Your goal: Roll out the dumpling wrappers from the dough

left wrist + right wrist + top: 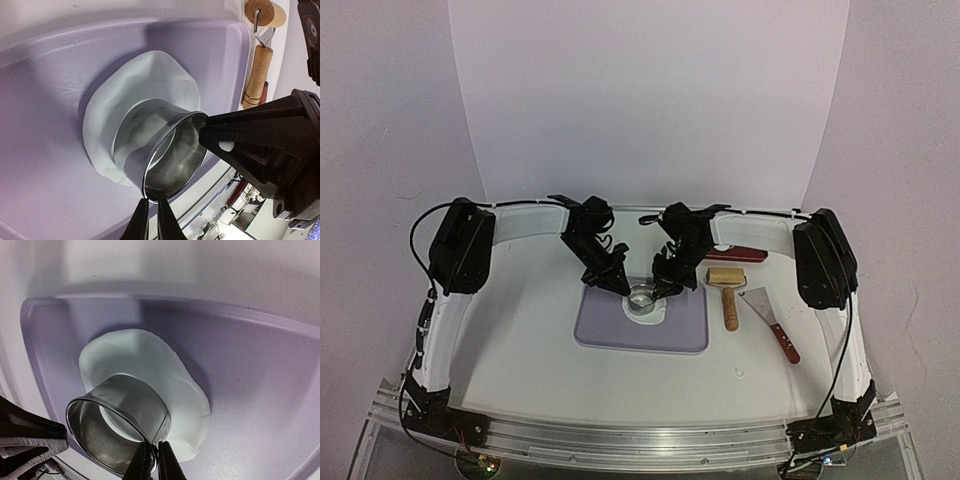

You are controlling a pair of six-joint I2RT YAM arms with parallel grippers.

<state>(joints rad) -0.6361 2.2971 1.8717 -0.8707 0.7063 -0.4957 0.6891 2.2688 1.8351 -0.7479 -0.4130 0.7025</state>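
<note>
ring cutter (135, 145) stands on dough sheet (150, 75)

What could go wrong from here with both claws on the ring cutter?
1. The ring cutter sits toward one edge of the dough sheet, not centred. The cut may run off the sheet and leave a ragged wrapper.
2. The left claw and right claw each pinch only the thin rim, so uneven pressing could tilt the cutter.
3. Dough may stick inside the ring and lift off the purple mat.
</note>
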